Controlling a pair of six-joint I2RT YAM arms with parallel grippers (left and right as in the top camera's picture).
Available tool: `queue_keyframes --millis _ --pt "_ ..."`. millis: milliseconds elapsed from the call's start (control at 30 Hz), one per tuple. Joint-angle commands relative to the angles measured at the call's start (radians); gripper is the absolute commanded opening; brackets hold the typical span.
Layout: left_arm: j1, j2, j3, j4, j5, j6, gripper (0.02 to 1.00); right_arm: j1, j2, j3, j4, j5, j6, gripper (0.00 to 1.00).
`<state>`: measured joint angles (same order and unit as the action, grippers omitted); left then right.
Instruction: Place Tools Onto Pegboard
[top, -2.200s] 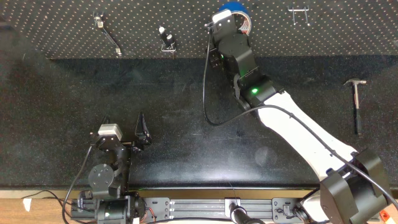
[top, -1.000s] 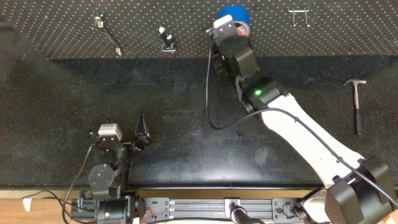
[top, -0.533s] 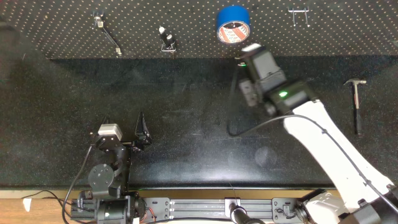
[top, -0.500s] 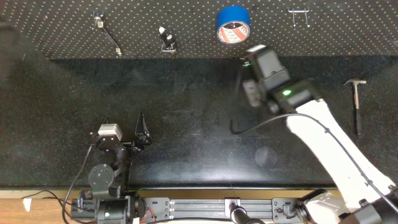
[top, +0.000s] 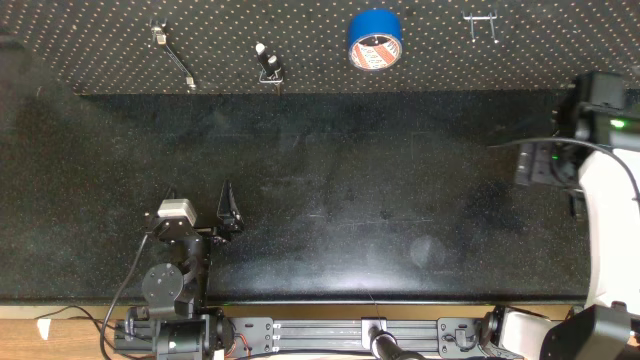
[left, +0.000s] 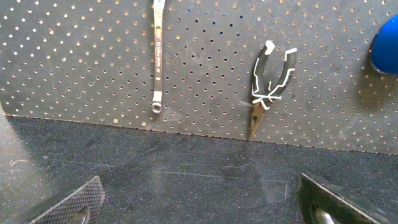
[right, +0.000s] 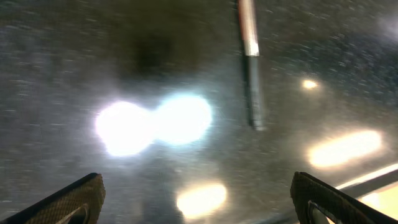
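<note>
**Tape is hung; right arm now over the hammer**

Your right arm has let go of the blue roll of tape, which now hangs on the perforated pegboard. The arm has swung away to the table's far right. The right gripper is spread wide and empty. Its wrist view looks down on the steel-shafted, dark-gripped hammer, lying flat on the black table mat. The long silver wrench and the white-trimmed pliers also hang there, so the hammer looks like the last tool left. Your left gripper sits near its base, fingers wide apart, holding nothing.
</note>
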<state>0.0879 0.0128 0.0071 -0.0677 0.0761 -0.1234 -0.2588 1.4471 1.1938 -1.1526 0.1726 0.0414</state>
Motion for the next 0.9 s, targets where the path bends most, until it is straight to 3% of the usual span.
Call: queue_keyframes --millis 33,133,200,300,633,900 --pt "-0.005 -0.01 -0.002 -0.008 0.007 0.013 0.996 -0.139 -0.005 0.001 0.003 -0.018 -0.193 0.976" --pt "-0.005 -0.01 -0.002 -0.008 0.007 0.012 0.996 -0.23 0.042 0.001 0.031 -0.116 -0.305 0.978" --pt "-0.005 -0.01 -0.002 -0.008 0.007 0.012 0.996 -0.275 0.084 0.001 0.065 -0.158 -0.318 0.978" --pt "-0.005 -0.01 -0.002 -0.008 0.007 0.012 0.996 -0.31 0.132 0.001 0.101 -0.167 -0.333 0.978" --pt "-0.005 -0.01 -0.002 -0.008 0.007 0.012 0.996 -0.319 0.259 0.001 0.237 -0.201 -0.562 0.985" --pt "-0.005 -0.01 -0.002 -0.008 0.007 0.012 0.996 -0.367 0.344 0.001 0.257 -0.215 -0.601 0.958"
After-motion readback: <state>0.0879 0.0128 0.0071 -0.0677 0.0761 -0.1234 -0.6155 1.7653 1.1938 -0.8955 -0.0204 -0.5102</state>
